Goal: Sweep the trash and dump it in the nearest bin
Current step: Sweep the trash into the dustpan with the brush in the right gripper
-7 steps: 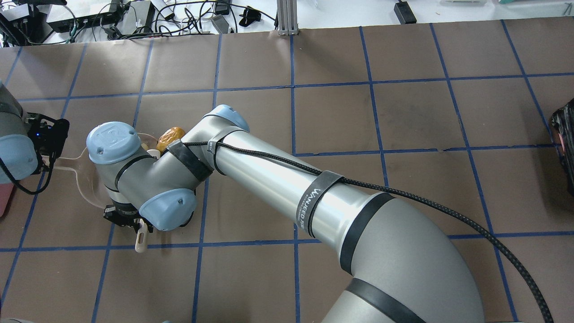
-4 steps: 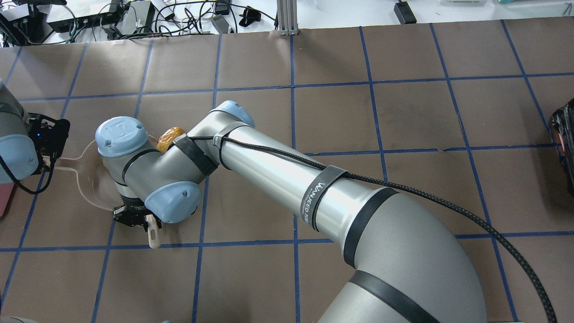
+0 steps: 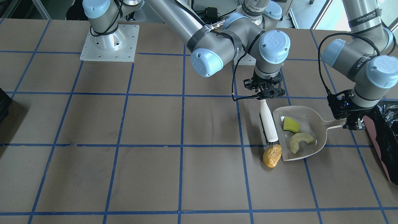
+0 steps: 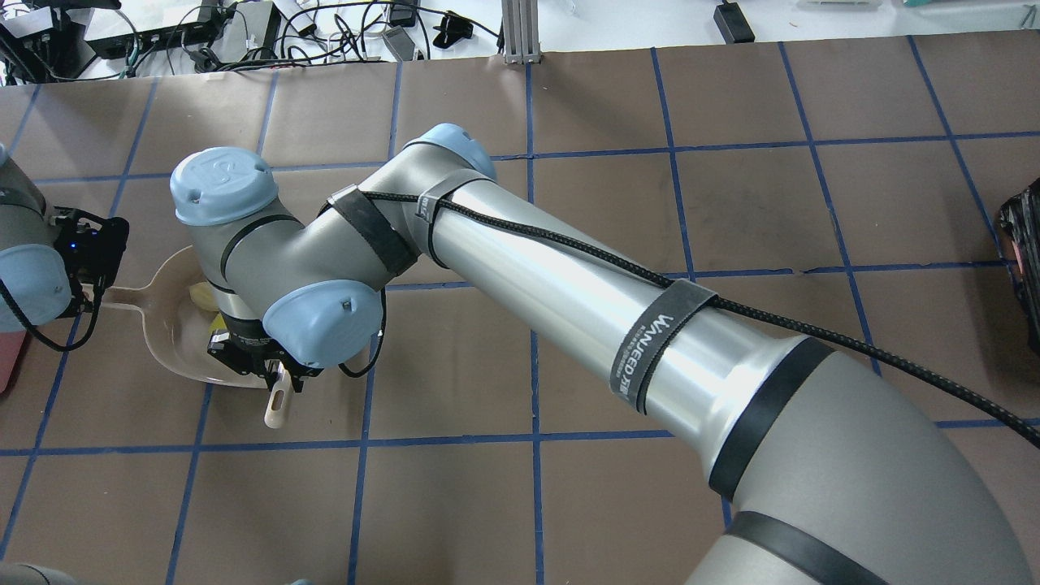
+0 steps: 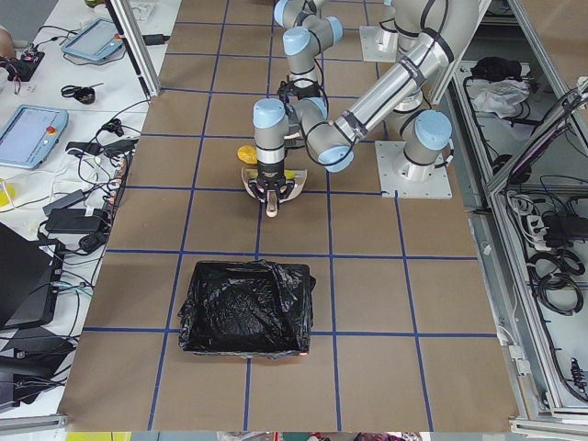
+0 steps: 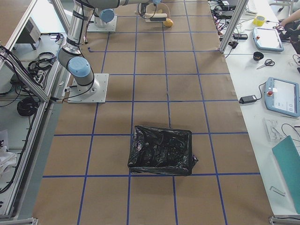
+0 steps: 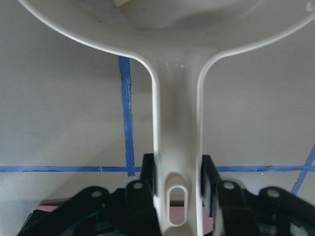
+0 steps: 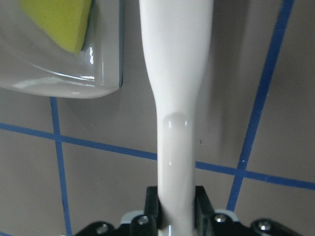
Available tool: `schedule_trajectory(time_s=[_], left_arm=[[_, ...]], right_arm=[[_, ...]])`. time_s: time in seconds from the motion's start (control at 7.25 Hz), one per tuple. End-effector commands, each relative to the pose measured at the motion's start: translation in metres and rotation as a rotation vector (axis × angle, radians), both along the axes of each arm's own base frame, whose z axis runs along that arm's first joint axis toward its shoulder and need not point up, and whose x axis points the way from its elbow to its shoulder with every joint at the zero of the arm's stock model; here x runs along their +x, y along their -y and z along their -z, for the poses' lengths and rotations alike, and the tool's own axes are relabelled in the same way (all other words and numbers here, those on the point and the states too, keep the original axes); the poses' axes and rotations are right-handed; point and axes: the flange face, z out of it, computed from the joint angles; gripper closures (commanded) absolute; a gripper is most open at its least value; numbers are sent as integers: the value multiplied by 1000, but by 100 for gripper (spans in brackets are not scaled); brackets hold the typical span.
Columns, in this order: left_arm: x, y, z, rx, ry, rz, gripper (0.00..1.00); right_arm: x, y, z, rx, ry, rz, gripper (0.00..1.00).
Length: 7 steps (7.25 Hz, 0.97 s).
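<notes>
while the left hand [image 3: 350, 122] is clamped on the dustpan [image 3: 311, 113] handle, the right hand [image 3: 264, 95] is clamped on the brush [image 3: 269, 126], its bristles just beside the golden-brown lump [image 3: 272, 156].

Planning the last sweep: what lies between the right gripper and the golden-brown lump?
Only the white brush, held by the right gripper, bristles ending at the golden-brown lump, in the front-facing view.

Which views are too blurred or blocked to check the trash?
Overhead exterior: the right arm hides most of the dustpan. Right wrist-mounted: the brush handle blocks the middle. Exterior front-facing: sharp, sponge chunk, curved piece and potato lump all clear.
</notes>
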Motion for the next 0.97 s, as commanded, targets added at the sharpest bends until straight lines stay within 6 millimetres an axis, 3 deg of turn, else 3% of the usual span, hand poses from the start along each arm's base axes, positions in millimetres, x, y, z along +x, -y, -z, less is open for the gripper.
schedule_trajectory(time_s=[0.0, 0.14, 0.28, 0.41, 0.55, 0.83], left_arm=[[3, 4, 10, -4, 2, -1, 100], [4, 6, 13, -6, 2, -1, 100], [4, 7, 15, -7, 3, -1, 100], [4, 7, 16, -8, 2, 0, 100], [5, 8, 17, -12, 6, -2, 100], [8, 12, 15, -21, 13, -2, 100]], right_arm=[[-11, 8, -6, 14, -81, 290, 100], [-21, 37, -4, 26, -75, 394, 100], [-15, 56, 27, 31, -84, 457, 100], [2, 77, 50, 5, -63, 469, 100], [19, 95, 54, -8, -41, 462, 100], [24, 91, 74, -1, -66, 228, 100]])
